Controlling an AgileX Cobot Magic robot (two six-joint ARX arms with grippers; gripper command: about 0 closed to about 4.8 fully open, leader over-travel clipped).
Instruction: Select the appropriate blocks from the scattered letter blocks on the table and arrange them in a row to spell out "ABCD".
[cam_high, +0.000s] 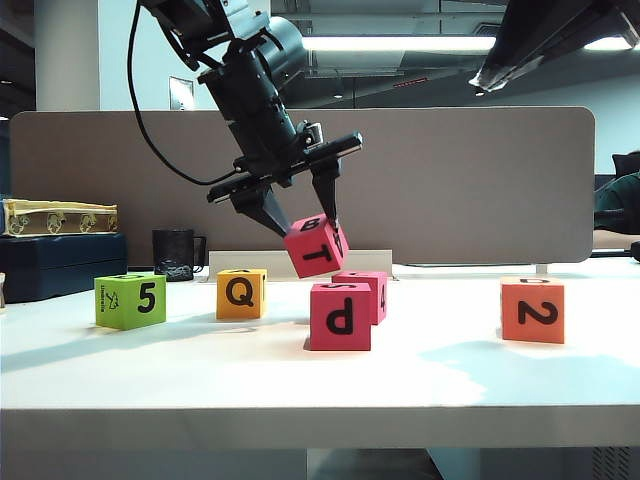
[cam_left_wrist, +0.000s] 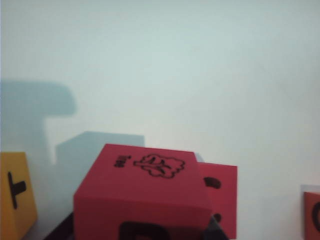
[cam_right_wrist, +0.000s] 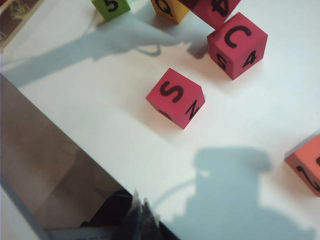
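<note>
Fingers of the left gripper clamp a tilted pink block above the bench, over two other pink blocks, while the right gripper, raised at the right, is closed on nothing.

Left wrist view: left gripper almost fully hidden behind held pink cube; only dark slivers at frame edge. Character on cube's lower face cut off, unreadable. Yellow-orange cube and orange-red cube clipped by frame sides; second pink cube half covered by the held one.

Right wrist view: right gripper just a blurred dark tip at frame edge. Lime-green cube cropped, orange-red block clipped too.

Exterior view: right gripper partly out of frame, top right. Rear pink cube mostly hidden behind pink cube with P.
</note>
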